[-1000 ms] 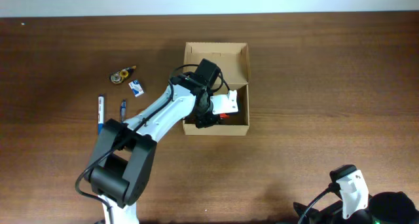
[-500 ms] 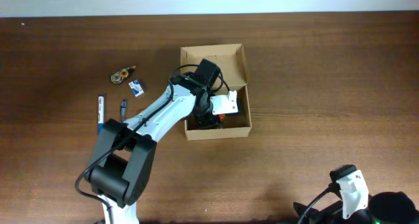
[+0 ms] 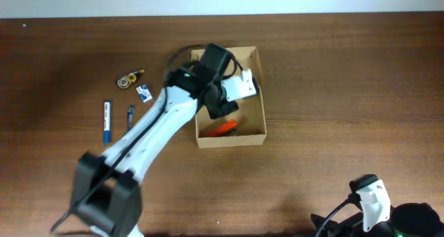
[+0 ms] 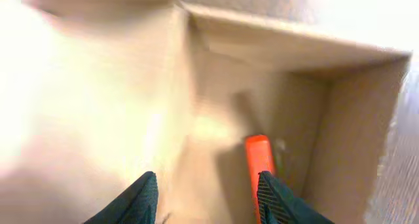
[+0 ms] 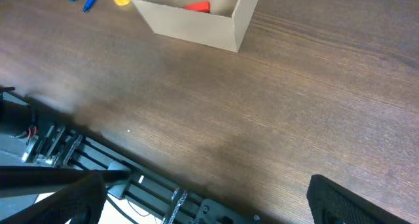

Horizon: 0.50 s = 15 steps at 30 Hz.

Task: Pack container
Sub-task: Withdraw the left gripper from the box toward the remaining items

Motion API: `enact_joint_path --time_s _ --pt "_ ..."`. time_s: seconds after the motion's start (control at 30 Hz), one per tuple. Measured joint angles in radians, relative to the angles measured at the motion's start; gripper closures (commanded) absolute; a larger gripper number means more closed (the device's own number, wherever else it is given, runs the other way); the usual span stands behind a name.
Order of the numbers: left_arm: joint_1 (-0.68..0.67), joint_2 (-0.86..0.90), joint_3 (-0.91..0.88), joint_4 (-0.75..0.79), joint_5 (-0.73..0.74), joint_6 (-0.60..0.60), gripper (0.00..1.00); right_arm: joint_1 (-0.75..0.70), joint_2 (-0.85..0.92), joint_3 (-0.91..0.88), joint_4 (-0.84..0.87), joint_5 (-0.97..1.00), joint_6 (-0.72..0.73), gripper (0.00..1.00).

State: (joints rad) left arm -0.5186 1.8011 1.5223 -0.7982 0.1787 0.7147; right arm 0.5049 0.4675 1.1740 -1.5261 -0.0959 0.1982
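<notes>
Dark brown wooden table (image 3: 347,91) under everything, with a pale strip along the far edge. Across its left half, the left arm (image 3: 149,136), white and black, reaching from the near edge up to the container (image 3: 229,141). A tan cardboard box, this container, standing a little left of the table's middle, open at the top.

Above the far half of the container, the left gripper (image 4: 205,185), pointing down into it. In the left wrist view, two dark fingers (image 4: 141,198) apart, with nothing between them, only the cardboard floor and something orange below.

At the near right corner of the table, the right gripper (image 5: 206,185), well apart from the container. Spread wide, holding nothing, only bare table under it.

Inside the container, near its front wall, an orange thing (image 3: 223,128), long and narrow, lying flat on the floor. Too blurred to say more about it.

Left of the container and well apart from it, a blue pen (image 3: 107,120), with a shorter pen (image 3: 130,116) just beside it. Both flat on the table, pointing roughly away from the robot.

Further back, a small yellow tape roll (image 3: 126,80), near the pens but not touching them. Between this roll and the container, a small white and blue item (image 3: 144,93), too small to identify.
</notes>
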Motion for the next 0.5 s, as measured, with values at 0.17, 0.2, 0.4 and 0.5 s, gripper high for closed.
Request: enact_joint_path --time_s 0.17,0.2,0.4,0.5 --pt "0.062 -0.119 0.005 -0.026 -0.025 -0.114 0.52 0.000 0.000 0.000 0.000 0.000 0.000 0.01" --pt "0.088 -0.142 0.006 -0.041 -0.029 -0.138 0.52 0.000 0.000 0.000 0.000 0.000 0.000 0.01" --pt "0.254 -0.210 0.006 -0.148 -0.040 -0.239 0.52 0.000 0.000 0.000 0.000 0.000 0.000 0.01" --pt "0.327 -0.210 0.006 -0.178 -0.046 -0.286 0.52 0.000 0.000 0.000 0.000 0.000 0.000 0.01"
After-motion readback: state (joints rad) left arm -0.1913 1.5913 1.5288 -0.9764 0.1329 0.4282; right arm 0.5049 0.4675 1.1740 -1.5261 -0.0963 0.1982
